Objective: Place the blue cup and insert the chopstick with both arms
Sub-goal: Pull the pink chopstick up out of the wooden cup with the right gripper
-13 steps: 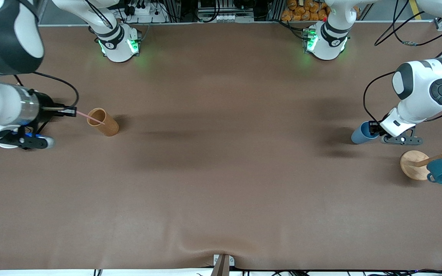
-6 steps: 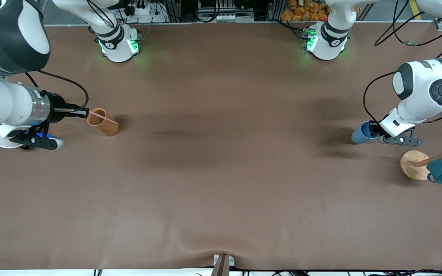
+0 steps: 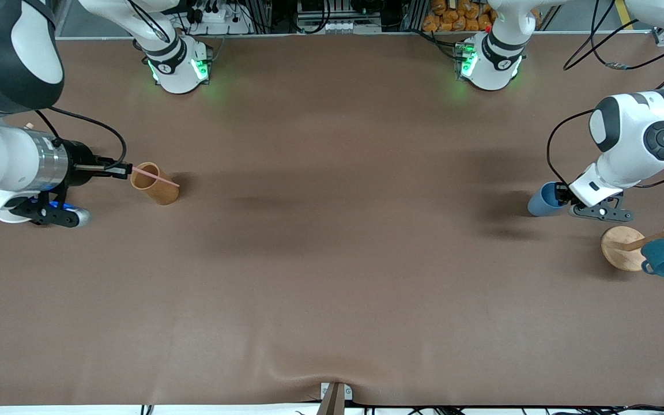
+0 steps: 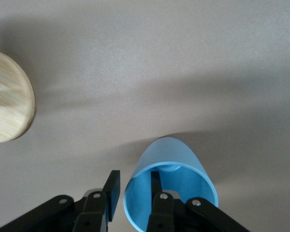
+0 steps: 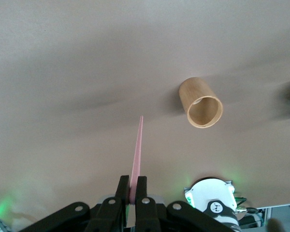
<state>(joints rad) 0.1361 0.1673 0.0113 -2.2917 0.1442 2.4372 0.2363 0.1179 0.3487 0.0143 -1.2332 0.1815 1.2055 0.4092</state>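
Left wrist view shows the small, smooth light-blue tapered cup seen into its open mouth, with the left gripper still open around its rim: one dark finger reaches inside the cup and the other stands just outside its wall. A round pale wooden disc, grain visible, is cut off at the frame edge. From the front, that cup sits at the left arm's end of the matte brown table, partly hidden by the left gripper; nearby a tilted wooden rack rod rises from the disc, carrying a glossy teal handled mug.

At the right arm's end, the right gripper pinches one end of the thin pale-pink chopstick, its fingers narrowly closed. In the front view the stick lies across the mouth of an upright tan wooden cylinder cup; whether its tip is inside is hard to make out.
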